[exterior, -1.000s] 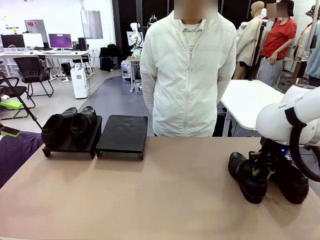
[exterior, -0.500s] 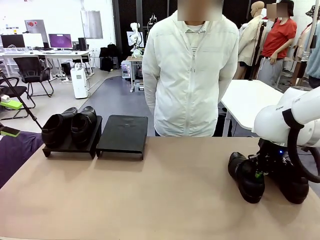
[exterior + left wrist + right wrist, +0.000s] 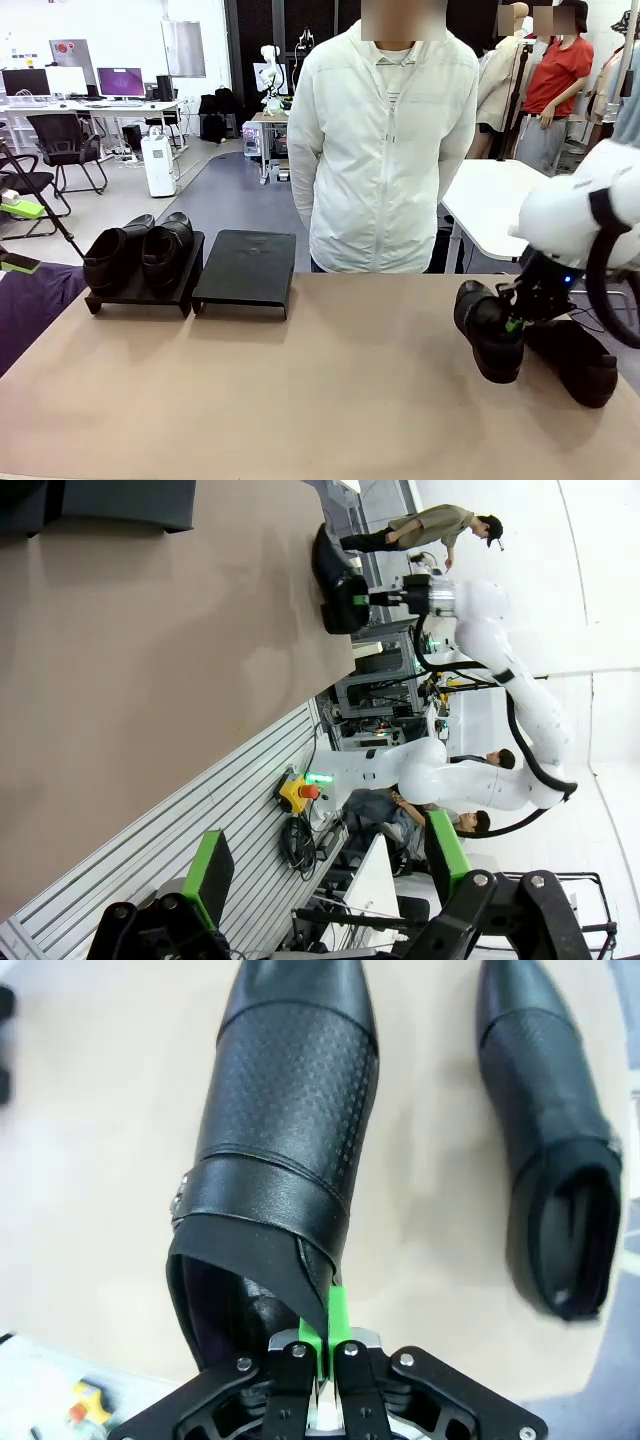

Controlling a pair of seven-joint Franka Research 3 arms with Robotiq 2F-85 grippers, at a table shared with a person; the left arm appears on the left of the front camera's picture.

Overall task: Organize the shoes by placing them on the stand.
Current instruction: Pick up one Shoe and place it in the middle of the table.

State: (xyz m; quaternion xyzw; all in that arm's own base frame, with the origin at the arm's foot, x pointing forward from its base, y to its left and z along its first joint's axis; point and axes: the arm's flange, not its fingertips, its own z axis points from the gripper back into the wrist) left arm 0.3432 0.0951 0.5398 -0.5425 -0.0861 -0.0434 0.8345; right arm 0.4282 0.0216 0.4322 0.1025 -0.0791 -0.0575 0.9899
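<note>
Two glossy black shoes (image 3: 138, 250) sit side by side on the left platform of the stand (image 3: 135, 293). The right platform (image 3: 245, 265) is bare. At the table's right, my right gripper (image 3: 514, 321) is shut on the collar of a third shoe (image 3: 487, 338), which tilts just above the table. In the right wrist view that shoe (image 3: 290, 1110) hangs from my right gripper (image 3: 325, 1348), pinched by the rim of its opening. A fourth shoe (image 3: 572, 362) (image 3: 555, 1140) lies beside it on the table. My left gripper (image 3: 325, 865) stands open high at the table's left end.
A person in a white jacket (image 3: 380, 150) stands at the far side, hands behind the back. The tan tabletop (image 3: 300, 390) lies bare between the stand and the shoes. A white table (image 3: 495, 205) stands behind at right.
My right gripper has shut on the shoe's collar and raised the shoe a little off the table, tilting it. The left arm has not moved.
</note>
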